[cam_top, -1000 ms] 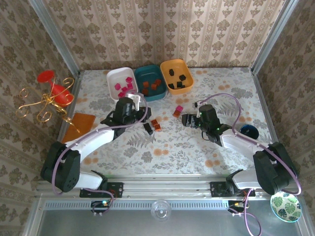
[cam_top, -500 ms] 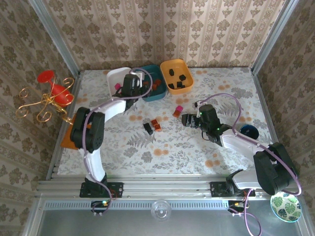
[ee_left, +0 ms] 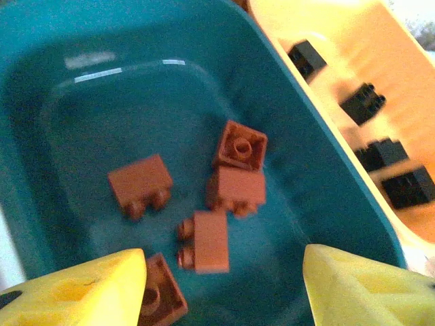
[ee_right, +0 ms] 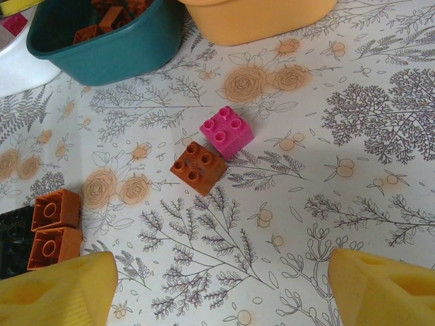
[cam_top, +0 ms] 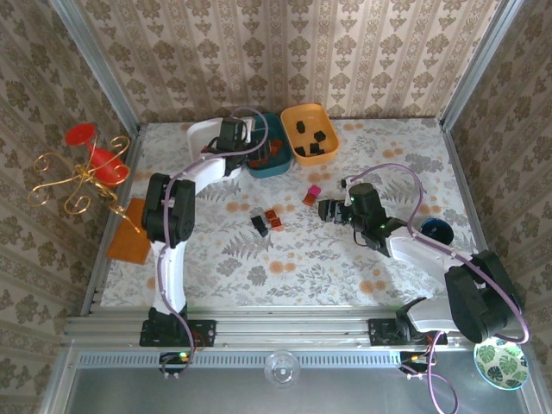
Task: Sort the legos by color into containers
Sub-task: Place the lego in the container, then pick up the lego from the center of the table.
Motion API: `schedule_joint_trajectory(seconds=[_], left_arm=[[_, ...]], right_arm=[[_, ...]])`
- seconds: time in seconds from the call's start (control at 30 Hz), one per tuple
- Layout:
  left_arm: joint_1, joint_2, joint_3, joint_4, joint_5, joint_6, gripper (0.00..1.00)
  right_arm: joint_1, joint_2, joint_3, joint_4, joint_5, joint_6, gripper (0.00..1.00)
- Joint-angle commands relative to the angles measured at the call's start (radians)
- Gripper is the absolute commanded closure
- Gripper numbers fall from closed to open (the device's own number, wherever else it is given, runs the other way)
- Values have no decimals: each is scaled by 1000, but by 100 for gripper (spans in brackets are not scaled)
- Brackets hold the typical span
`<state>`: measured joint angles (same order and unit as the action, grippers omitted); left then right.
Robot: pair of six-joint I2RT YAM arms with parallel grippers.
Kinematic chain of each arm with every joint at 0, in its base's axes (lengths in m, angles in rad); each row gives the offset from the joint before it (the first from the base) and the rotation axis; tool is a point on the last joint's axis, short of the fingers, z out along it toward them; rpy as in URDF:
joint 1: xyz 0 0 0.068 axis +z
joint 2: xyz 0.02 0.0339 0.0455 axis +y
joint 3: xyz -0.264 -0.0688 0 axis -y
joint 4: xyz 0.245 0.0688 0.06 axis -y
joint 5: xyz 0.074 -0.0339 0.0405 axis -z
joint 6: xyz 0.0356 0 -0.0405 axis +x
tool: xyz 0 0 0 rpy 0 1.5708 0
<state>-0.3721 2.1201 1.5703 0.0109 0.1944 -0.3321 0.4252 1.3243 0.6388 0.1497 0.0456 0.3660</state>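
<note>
Bricks are mostly sorted, with a few stragglers out on the table (ee_right: 380, 102). The left gripper (ee_left: 224, 299) hangs over the dark teal tray (ee_left: 41, 136) with its yellow fingertips (ee_left: 75, 292) spread apart and nothing between them. Five orange-red bricks (ee_left: 141, 183) lie on that tray's floor; two are touching near the middle and one is half tucked under the left fingertip. Right beside it is the orange tray (ee_left: 326, 122), with four black bricks (ee_left: 363, 102) inside. In the overhead view the white tray (cam_top: 200, 134) sits on the teal one's other side, and the left arm covers most of it.

The right gripper (ee_right: 221, 292) hovers low over the floral tabletop, jaws wide and holding nothing. Ahead of it a loose pink brick (ee_right: 228, 131) and a loose orange-red brick (ee_right: 198, 167) sit studs up, touching at their edges, near the trays but not in one. Off to their left a pair of orange-red bricks (ee_right: 54, 227) lies side by side with two loose black bricks (ee_right: 10, 241) just beside them — all four on bare table too. A small blue cup (cam_top: 435, 229) stands near the right arm.
</note>
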Motion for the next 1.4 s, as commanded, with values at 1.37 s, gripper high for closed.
schedule_joint_trajectory(seconds=[1.37], left_arm=[[-274,-305,-603,71,-23,41,32]], right_arm=[[-3,8,20,-10,-13,6,18]])
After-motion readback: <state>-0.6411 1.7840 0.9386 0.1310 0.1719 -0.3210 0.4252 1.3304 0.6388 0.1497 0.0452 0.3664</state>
